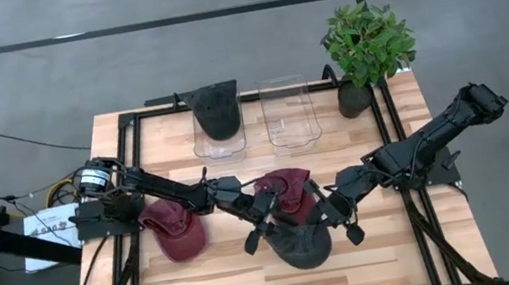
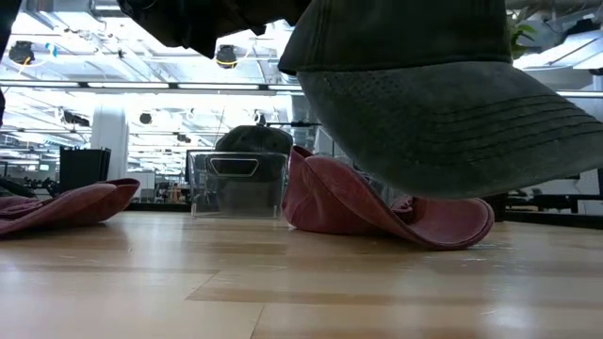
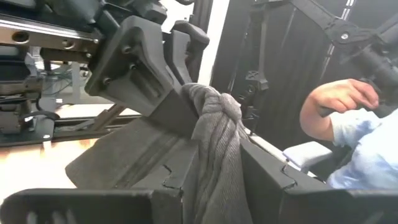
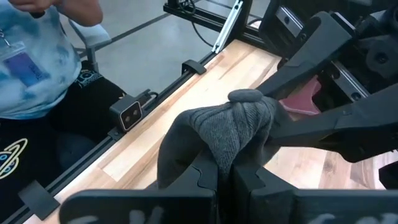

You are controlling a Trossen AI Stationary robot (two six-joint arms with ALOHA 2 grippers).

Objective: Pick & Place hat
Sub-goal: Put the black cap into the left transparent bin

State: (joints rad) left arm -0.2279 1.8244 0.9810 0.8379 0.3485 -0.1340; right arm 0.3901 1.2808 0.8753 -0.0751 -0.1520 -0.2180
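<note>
A dark grey hat (image 1: 302,245) hangs between my two grippers over the middle of the table; in the low view its brim (image 2: 443,113) fills the foreground above the wood. My left gripper (image 1: 276,215) comes from the table's left and my right gripper (image 1: 313,210) from the right, both shut on the hat's gathered cloth. Just behind it, a maroon hat (image 1: 286,182) lies on the table, crown side down. A second maroon hat (image 1: 179,233) lies under my left arm. My left gripper pinches a bunched fold of the grey hat's crown cloth (image 3: 214,177) between its two fingers, coming level from the table's left. The cloth rises from the fingers to a knot-like bunch. The hat hangs clear of the table. My right gripper pinches the same gathered crown cloth (image 4: 227,146) between its two fingers, slanting down from the table's right. Several layers are bunched in the hold. Its fingertips (image 3: 180,112) meet the bunch opposite my left gripper.
At the far edge stand a clear bin (image 1: 220,140) holding a dark hat (image 1: 215,108), a second clear bin (image 1: 288,109) and a potted plant (image 1: 366,45). Black frame rails (image 1: 395,121) run along the table's sides. A person (image 4: 37,68) sits past the near edge.
</note>
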